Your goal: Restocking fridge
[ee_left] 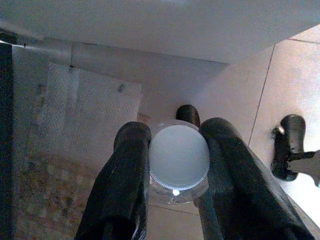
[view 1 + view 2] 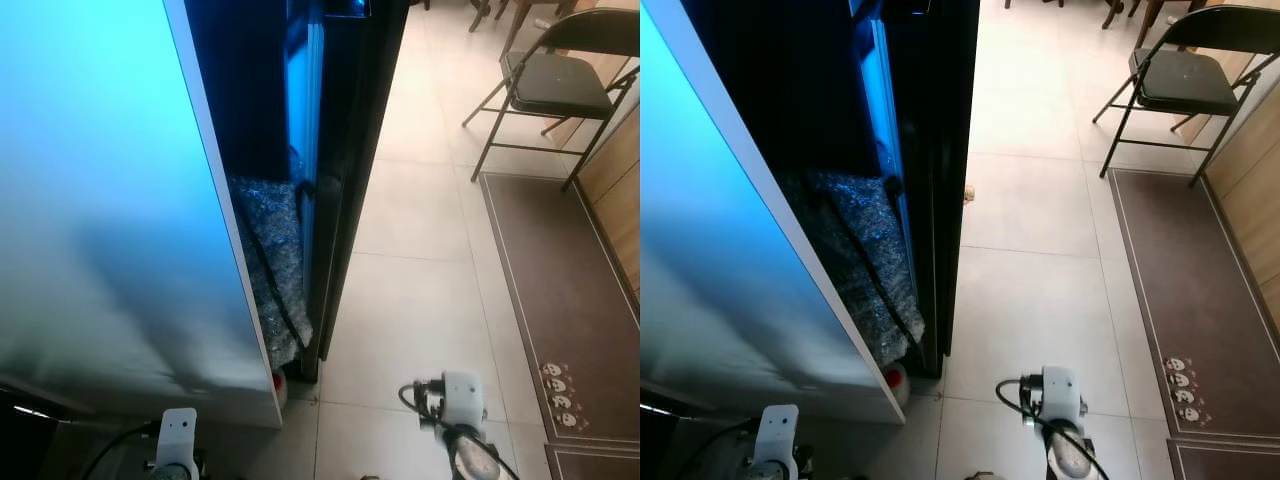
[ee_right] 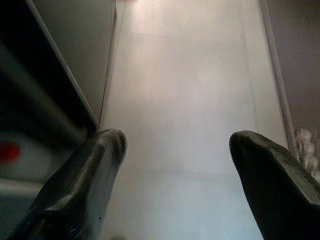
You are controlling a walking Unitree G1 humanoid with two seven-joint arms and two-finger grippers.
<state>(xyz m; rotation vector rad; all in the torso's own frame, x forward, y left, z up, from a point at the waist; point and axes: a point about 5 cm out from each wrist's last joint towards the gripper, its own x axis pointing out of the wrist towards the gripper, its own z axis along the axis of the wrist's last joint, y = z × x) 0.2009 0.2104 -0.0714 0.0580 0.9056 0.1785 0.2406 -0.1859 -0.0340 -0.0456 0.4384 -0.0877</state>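
The tall fridge [image 2: 110, 200], its smooth door panel lit pale blue-white, takes up the robot's left side, standing ajar so a dark interior gap shows with a crinkled, shiny bubble-wrap-like sheet [image 2: 270, 260] hanging inside. To its right runs glossy cream floor tile [image 2: 420, 260], then a flat brown mat with a pale border [image 2: 560, 280], and beyond that a black metal folding chair with a padded seat [image 2: 555, 80]. Low at the bottom, the left gripper [image 1: 172, 165] is clenched on a clear plastic bottle with a white ribbed cap [image 1: 179, 156], its black fingers pressing either side of the neck just beneath the door's lower edge. The right gripper [image 3: 175, 150] hangs over bare tile beside the fridge with its fingers spread wide and nothing between them. The step in hand looks like holding the bottle still while the empty right arm moves to deal with the fridge door; doing it well likely means keeping the squeeze firm on the slick, rounded plastic before lifting clear of the door edge, and steering past the loose sheet so the bottle goes in upright.
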